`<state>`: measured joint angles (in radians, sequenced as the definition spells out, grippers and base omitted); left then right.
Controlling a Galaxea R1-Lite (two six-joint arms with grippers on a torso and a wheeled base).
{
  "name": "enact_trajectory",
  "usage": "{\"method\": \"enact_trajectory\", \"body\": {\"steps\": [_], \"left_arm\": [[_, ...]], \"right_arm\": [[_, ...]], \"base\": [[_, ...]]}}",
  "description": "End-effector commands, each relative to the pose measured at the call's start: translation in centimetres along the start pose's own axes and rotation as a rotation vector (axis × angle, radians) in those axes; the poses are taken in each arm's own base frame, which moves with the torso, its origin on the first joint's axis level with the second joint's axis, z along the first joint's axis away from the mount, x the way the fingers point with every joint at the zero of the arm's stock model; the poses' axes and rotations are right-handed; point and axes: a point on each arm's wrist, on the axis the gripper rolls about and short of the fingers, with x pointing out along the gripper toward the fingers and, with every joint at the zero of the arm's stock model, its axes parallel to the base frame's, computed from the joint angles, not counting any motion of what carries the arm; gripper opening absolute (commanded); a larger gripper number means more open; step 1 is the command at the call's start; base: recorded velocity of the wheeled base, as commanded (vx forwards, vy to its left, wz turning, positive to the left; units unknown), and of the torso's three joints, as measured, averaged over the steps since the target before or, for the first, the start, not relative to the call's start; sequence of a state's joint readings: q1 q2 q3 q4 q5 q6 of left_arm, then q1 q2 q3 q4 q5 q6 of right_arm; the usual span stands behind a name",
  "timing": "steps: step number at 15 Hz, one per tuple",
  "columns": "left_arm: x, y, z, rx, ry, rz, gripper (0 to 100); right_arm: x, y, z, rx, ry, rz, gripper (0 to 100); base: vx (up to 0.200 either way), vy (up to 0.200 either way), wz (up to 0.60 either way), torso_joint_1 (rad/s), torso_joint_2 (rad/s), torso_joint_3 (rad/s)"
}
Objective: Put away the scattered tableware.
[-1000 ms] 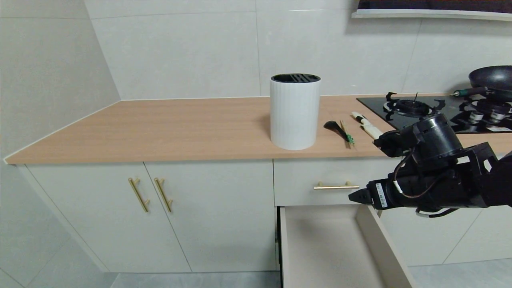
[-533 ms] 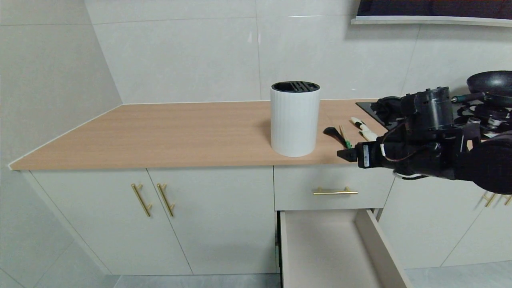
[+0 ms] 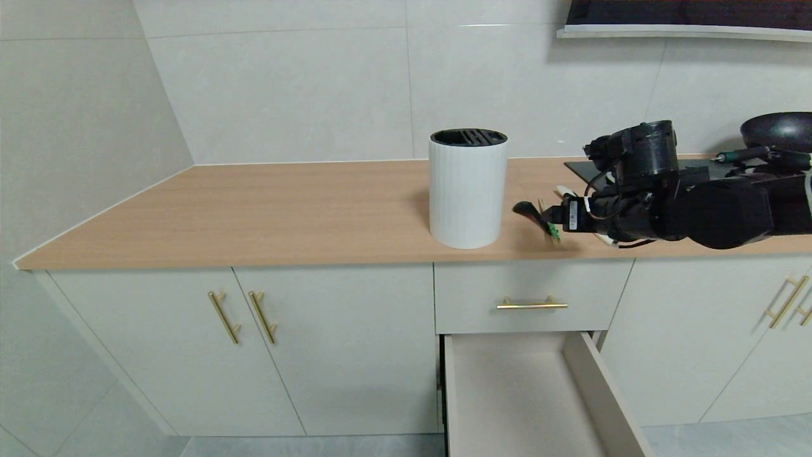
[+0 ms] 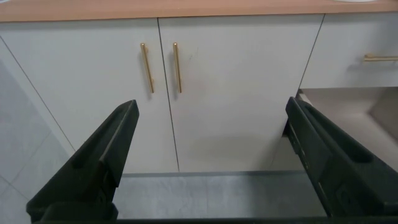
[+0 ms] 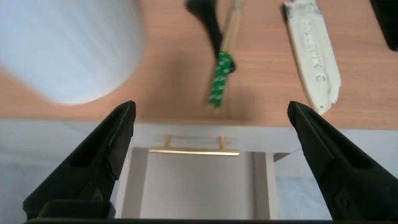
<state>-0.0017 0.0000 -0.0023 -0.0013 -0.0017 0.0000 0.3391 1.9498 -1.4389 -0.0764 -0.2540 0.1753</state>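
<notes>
From the head view, a wood counter (image 3: pixel 254 209) runs along the wall. A tall white holder (image 3: pixel 468 190) with a black top stands on it. Just beside the holder lie a black spoon (image 3: pixel 526 209), thin chopsticks (image 3: pixel 549 222) with a green end, and a white knife (image 3: pixel 566 190). They lie close together near the front edge. The right gripper (image 3: pixel 553 219) hangs over that edge, with its tip right by the green end of the chopsticks. Under the counter there is a shut drawer with a gold handle (image 3: pixel 531 305). Below that, a drawer (image 3: pixel 520 393) is pulled out. A black pan (image 3: pixel 777 130) sits on the stove at the far right.

From the left wrist view, the left gripper (image 4: pixel 211 106) has its two fingers spread wide, with nothing between them. It hangs low in front of the cupboard doors (image 4: pixel 236 93), which have two gold handles. The drawer (image 4: pixel 348 106) shows at one side.

From the right wrist view, the right gripper (image 5: pixel 210 112) has its fingers spread wide too and holds nothing. The spoon (image 5: pixel 208 22) and the chopsticks (image 5: pixel 227 56) lie side by side on the counter ahead of the gap, touching or nearly so. The knife (image 5: pixel 314 53) lies a little apart from them. The holder (image 5: pixel 68 43) stands on the other side of the spoon. The gold handle (image 5: pixel 194 151) and the drawer (image 5: pixel 199 186) show below the counter edge.
</notes>
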Motion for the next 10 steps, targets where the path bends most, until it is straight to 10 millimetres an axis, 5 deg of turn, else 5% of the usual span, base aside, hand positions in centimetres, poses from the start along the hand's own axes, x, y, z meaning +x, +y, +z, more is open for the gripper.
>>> {"method": "enact_trajectory", "body": {"steps": [1, 10], "left_arm": [[0.0, 0.0, 0.0, 0.000, 0.002, 0.000, 100], [0.0, 0.0, 0.0, 0.000, -0.001, 0.000, 100]], "right_arm": [[2.5, 0.1, -1.0, -0.004, 0.036, -0.011, 100], [6.3, 0.7, -3.2, 0.005, 0.090, -0.025, 100]], "base": [[0.000, 0.000, 0.00, 0.000, 0.00, 0.000], [0.000, 0.000, 0.00, 0.000, 0.00, 0.000]]}}
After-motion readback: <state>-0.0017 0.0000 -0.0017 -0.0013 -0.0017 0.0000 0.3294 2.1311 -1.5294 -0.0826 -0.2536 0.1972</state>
